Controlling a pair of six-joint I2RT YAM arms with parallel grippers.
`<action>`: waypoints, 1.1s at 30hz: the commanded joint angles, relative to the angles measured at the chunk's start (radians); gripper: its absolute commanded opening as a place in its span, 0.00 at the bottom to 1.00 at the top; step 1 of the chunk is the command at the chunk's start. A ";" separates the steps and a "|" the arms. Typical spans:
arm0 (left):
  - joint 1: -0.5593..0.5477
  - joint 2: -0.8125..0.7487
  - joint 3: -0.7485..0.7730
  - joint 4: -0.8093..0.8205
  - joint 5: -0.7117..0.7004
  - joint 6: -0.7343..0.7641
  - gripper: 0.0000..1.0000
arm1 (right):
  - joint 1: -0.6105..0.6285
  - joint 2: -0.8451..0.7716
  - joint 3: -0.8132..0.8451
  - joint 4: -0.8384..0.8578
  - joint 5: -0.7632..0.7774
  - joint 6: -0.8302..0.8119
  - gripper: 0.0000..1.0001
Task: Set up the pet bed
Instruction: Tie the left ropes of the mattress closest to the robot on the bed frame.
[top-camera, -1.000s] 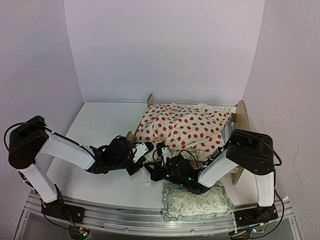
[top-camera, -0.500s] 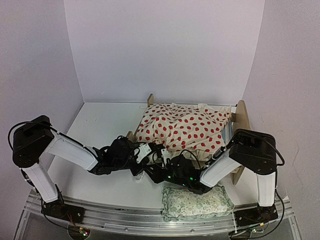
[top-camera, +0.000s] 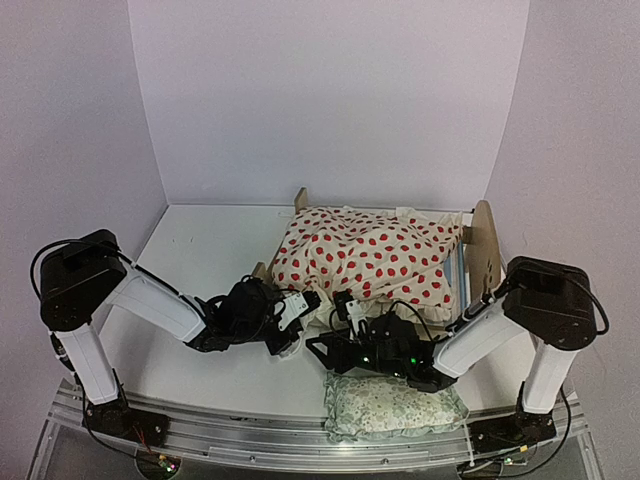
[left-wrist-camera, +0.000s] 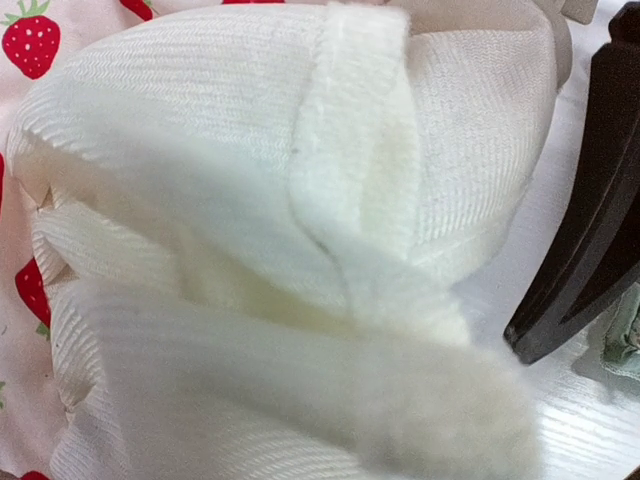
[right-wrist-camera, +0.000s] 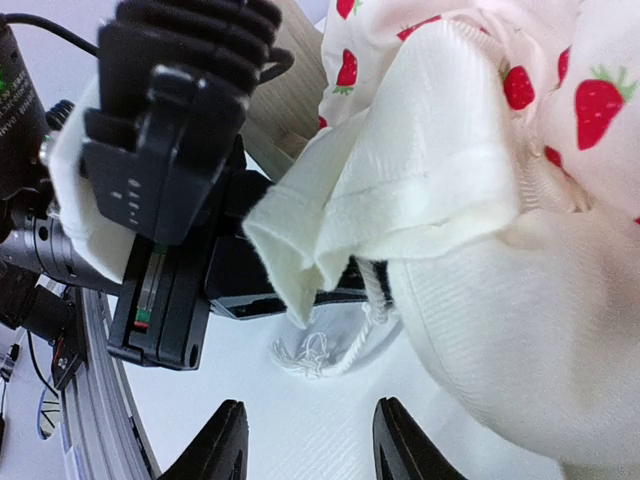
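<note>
The pet bed (top-camera: 484, 240), a light-wood frame with a striped base, stands at the right. The cream red-dotted cushion (top-camera: 370, 255) is heaped on it. My left gripper (top-camera: 297, 310) is shut on the cushion's white underside corner (right-wrist-camera: 330, 220) near the bed's front left. That ribbed white cloth (left-wrist-camera: 200, 150) fills the left wrist view and hides the jaws. My right gripper (right-wrist-camera: 310, 440) is open just short of that corner, over bare table, with nothing between its fingers (right-wrist-camera: 225, 445). In the top view the right gripper (top-camera: 322, 345) sits below the left one.
A small green floral pillow (top-camera: 395, 405) lies at the near edge under the right arm. A frayed white cord (right-wrist-camera: 320, 350) hangs from the cushion onto the table. The left arm's black wrist (right-wrist-camera: 170, 170) is close ahead of the right gripper. White walls enclose the table.
My right gripper has opened, let go of the cushion cloth, and drawn back a little to the right. My left gripper has shifted slightly right, still shut on the cloth.
</note>
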 joint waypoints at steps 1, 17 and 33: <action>0.003 0.011 0.038 0.037 -0.013 0.010 0.00 | 0.006 -0.048 -0.035 -0.010 0.080 -0.030 0.43; 0.002 -0.020 0.019 0.053 0.038 0.006 0.00 | 0.006 0.133 0.135 -0.010 0.175 -0.027 0.39; 0.004 -0.036 0.011 0.055 0.059 0.015 0.13 | 0.005 0.074 0.024 -0.010 0.207 0.012 0.32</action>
